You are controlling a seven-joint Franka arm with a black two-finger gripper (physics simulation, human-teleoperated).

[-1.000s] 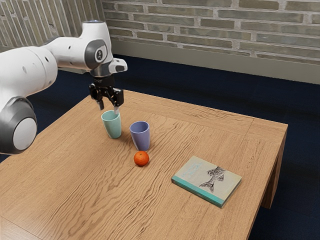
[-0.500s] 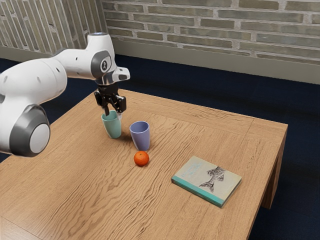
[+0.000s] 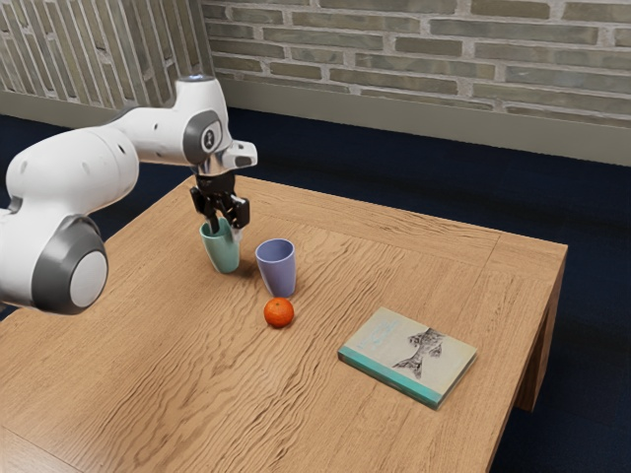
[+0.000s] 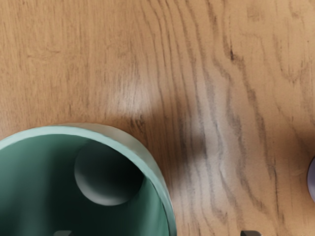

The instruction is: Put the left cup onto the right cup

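Note:
The left cup is a green cup [image 3: 223, 251], upright on the wooden table [image 3: 177, 394]. The right cup, purple [image 3: 277, 268], stands upright just to the exterior view's right of it. My gripper [image 3: 224, 225] is lowered onto the green cup's rim and is open. One finger sits inside the cup and the other outside, on the side facing the purple cup. In the wrist view the green cup [image 4: 49, 196] lies right under my hand, its wall between the two dark fingertips [image 4: 250, 231]. A sliver of the purple cup [image 4: 312, 179] shows beyond it.
An orange [image 3: 279, 312] lies on the table just in front of the purple cup. A teal-edged book [image 3: 407, 356] lies flat further toward the exterior view's right. The table's edge runs along the right, with dark floor and a brick wall behind.
My hand has come down from just above the green cup until its fingers straddle the cup's rim. The cups, orange and book have not moved.

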